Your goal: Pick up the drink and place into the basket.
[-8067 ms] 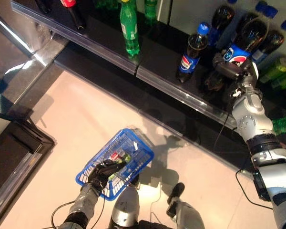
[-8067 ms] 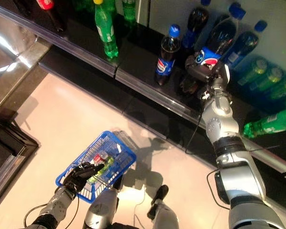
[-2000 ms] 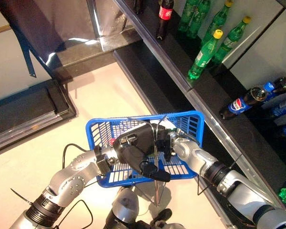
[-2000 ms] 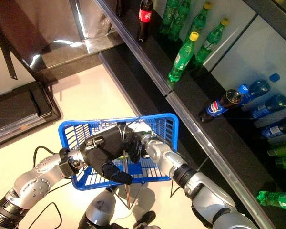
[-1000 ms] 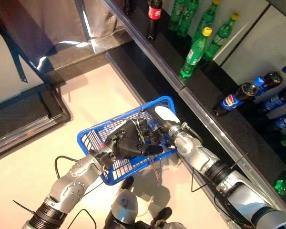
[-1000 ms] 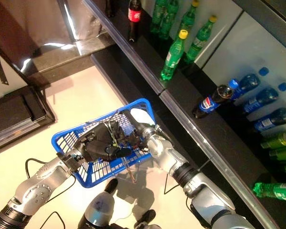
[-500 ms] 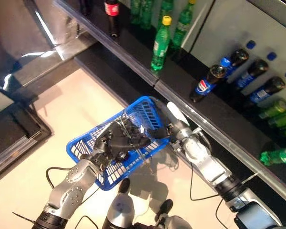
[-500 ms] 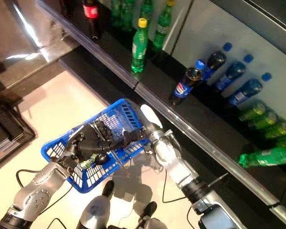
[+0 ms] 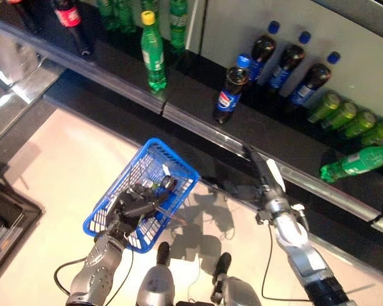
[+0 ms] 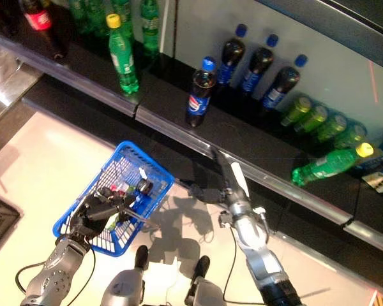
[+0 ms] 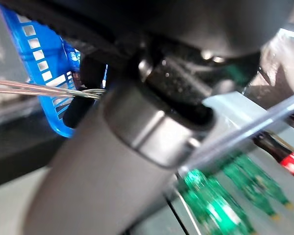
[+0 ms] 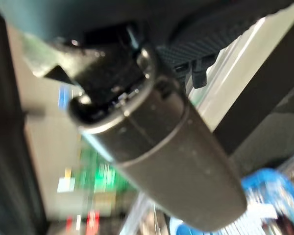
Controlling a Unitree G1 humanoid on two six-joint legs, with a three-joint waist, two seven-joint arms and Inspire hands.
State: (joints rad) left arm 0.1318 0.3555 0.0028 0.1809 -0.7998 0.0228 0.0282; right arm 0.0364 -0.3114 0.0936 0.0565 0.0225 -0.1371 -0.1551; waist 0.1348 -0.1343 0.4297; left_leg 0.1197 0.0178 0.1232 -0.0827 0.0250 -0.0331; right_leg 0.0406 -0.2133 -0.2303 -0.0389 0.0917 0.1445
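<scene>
Two hands show in the head views, and they are well apart. At about 7 o'clock the left hand (image 9: 135, 205) has its fingers curled round the wire handle (image 9: 169, 218) of the blue basket (image 9: 182, 167), which hangs above the pale floor (image 9: 57, 153). Inside the basket lies a dark drink bottle (image 10: 142, 187), near the rim at the shelf side, together with some smaller items, one with green and one with red on it; what they are I cannot tell. At about 5 o'clock the right hand (image 10: 225, 172) is in the air, between the basket and the edge of the dark shelf (image 9: 198, 115), with its fingers stretched out straight and nothing held in them. On the shelf, at about 12 o'clock, one dark cola bottle with blue cap (image 9: 230, 89) stands alone near the front edge. At about 11 o'clock a green bottle with yellow cap (image 9: 152, 52) stands, with more green bottles behind it. Toward 1 o'clock three more dark bottles (image 9: 287, 64) stand in a row at the back, and toward 3 o'clock several green cans and one green bottle stand upright.
</scene>
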